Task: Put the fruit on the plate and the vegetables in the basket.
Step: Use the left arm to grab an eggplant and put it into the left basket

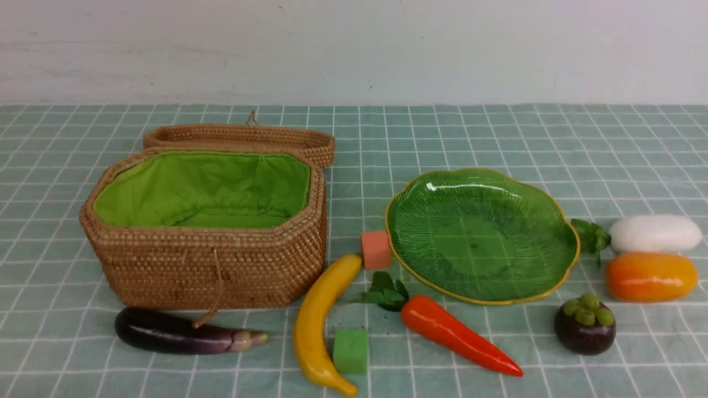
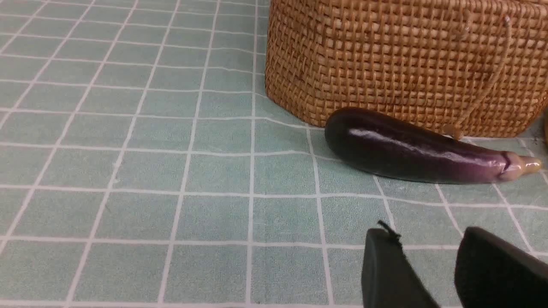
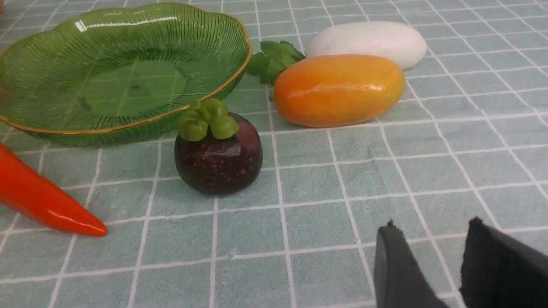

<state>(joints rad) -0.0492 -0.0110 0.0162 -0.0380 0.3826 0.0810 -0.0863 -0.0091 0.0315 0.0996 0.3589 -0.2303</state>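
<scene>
Your mangosteen (image 1: 585,324) sits near the front edge of the surface (image 1: 652,359), toward its right corner, with the mango (image 1: 651,277) behind it and the radish (image 1: 655,233) just beyond, leaves toward the plate (image 1: 481,243). The carrot (image 1: 459,334) lies in front of that plate; nearer the left, the banana (image 1: 323,326) runs to the front edge, and the eggplant (image 1: 182,331) lies along the foot of the basket (image 1: 210,265), whose lid (image 1: 238,138) is tipped back toward the far edge. Your left claw (image 2: 411,261) has its tips apart with nothing between them, and so has your right claw (image 3: 432,256). Watch the mango: it is so close to the radish that a wide grip could knock or catch both. The round mangosteen may roll if you close off-centre, and the green cube (image 1: 350,351) beside the banana could get pinched along with it. Lifting the eggplant, you might snag the cord (image 1: 217,282) hanging by it. Count three fruits, three vegetables, one plate, one basket and two cubes, the other being the orange cube (image 1: 376,250); no fruit is plated, and no vegetable shows in the basket.
</scene>
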